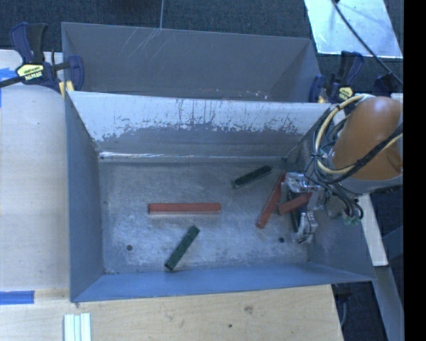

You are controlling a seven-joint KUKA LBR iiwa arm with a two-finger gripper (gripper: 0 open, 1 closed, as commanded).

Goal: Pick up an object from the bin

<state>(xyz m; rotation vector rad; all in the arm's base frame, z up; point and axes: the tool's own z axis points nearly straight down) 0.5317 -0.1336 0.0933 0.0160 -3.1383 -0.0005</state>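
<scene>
a: pale wood comes first, along the near side. is that the table (pixel 255 315)?
b: yes, bare and faintly grained, running under the near edge of the bin (pixel 199 279). past the far wall, well away from the tool, lies dark floor (pixel 199 6).
a: and the bin itself?
b: grey metal, with walls sloping down to a flat, scuffed bottom. the far wall is scratched and streaked along its upper part.
a: where is the tool?
b: the tool (pixel 303 219) is low at the bin's right end as the camera sees it, under the arm's rounded orange cover (pixel 369 144) and looped cables. wide or narrow, i cannot tell.
a: what lies nearest it?
b: a slim red-brown bar (pixel 270 204), tilted, just beside the tool on the side toward the bin's middle. whether they touch i cannot tell. a short green bar (pixel 252 177) lies near, a little more toward the far wall.
a: anything else?
b: well apart from the tool, a longer red-brown strip (pixel 184 208) lies flat mid-bottom, and a dark green stick (pixel 182 248) lies askew by the near wall.
</scene>
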